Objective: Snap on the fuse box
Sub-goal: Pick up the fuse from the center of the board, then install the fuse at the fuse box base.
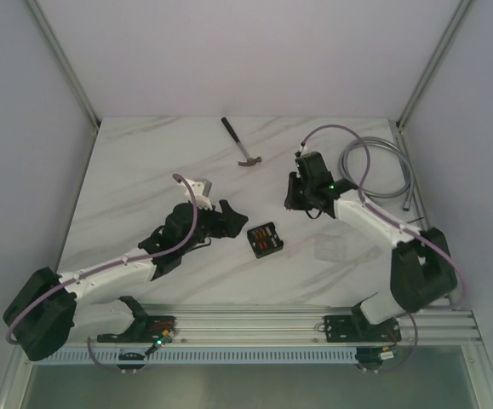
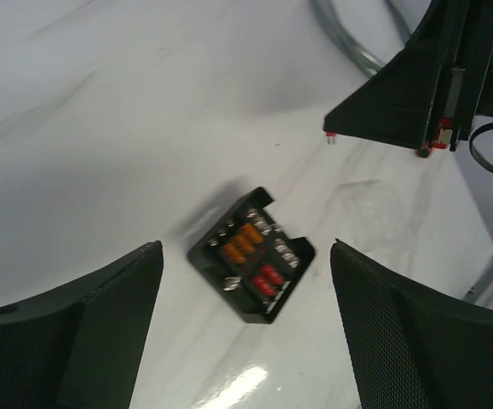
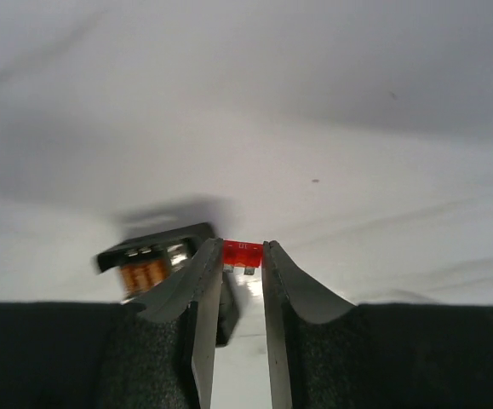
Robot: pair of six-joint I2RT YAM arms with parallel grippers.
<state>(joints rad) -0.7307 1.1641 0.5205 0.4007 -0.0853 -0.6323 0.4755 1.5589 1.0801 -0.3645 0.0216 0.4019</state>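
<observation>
Right end effector (image 3: 241, 259) pinches fuse (image 3: 241, 247); left end effector (image 2: 246, 249) wide; black slotted fuse box (image 1: 265, 240).

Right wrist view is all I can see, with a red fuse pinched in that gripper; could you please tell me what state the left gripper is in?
Observer: The left gripper is open, with nothing between its fingers.
Operator: Thank you. In the fuse box I can only make out orange fuses; is anything else fitted in it?
Observer: Yes. The left wrist view looks down into the fuse box, and red fuses sit in it next to the orange fuses.
</observation>
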